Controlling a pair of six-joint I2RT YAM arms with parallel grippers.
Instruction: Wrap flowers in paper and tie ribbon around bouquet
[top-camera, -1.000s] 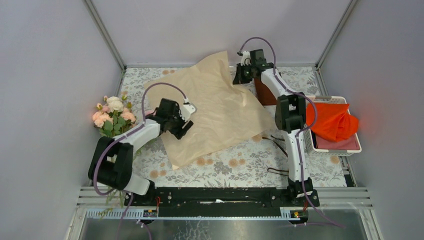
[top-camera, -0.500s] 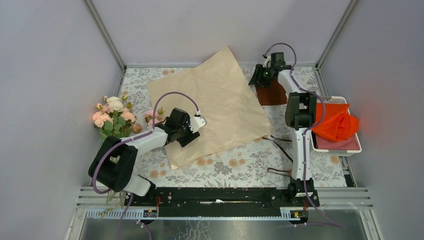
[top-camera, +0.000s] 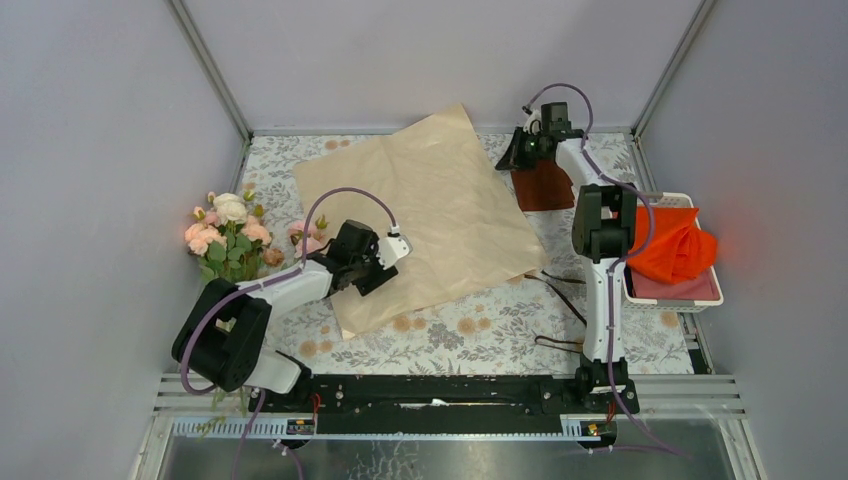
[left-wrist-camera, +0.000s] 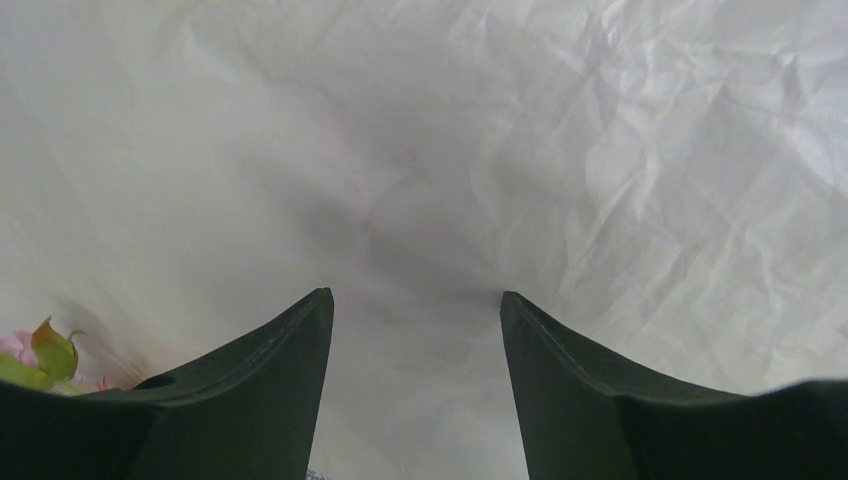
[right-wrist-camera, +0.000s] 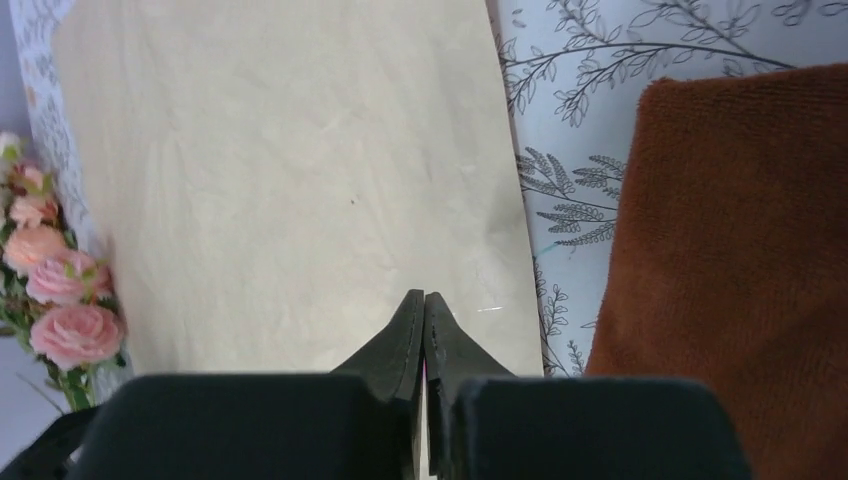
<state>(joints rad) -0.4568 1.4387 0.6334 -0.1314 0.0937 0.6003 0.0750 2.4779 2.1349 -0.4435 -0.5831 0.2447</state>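
Note:
The paper (top-camera: 430, 210) lies flat, tan side up, in the middle of the floral table. My left gripper (top-camera: 377, 262) hovers open over its near-left part, nothing between the fingers (left-wrist-camera: 280, 360); the left wrist view is filled with creased paper (left-wrist-camera: 480, 150). The flowers (top-camera: 228, 235) rest against the left wall, apart from the sheet. My right gripper (top-camera: 512, 155) is shut and empty at the paper's far-right edge (right-wrist-camera: 300, 180). The thin dark ribbon (top-camera: 557, 283) trails on the table right of the paper. A bouquet is in view.
A dark brown cloth (top-camera: 545, 186) lies just right of the right gripper, also in the right wrist view (right-wrist-camera: 730, 250). A white basket (top-camera: 668, 302) holding a bright orange cloth (top-camera: 672, 245) stands at the right edge. Walls enclose the table on three sides.
The paper's far corner, raised a second ago, has dropped and the sheet lies flat. The right gripper moved right toward the brown cloth. The left gripper shifted slightly right and nearer.

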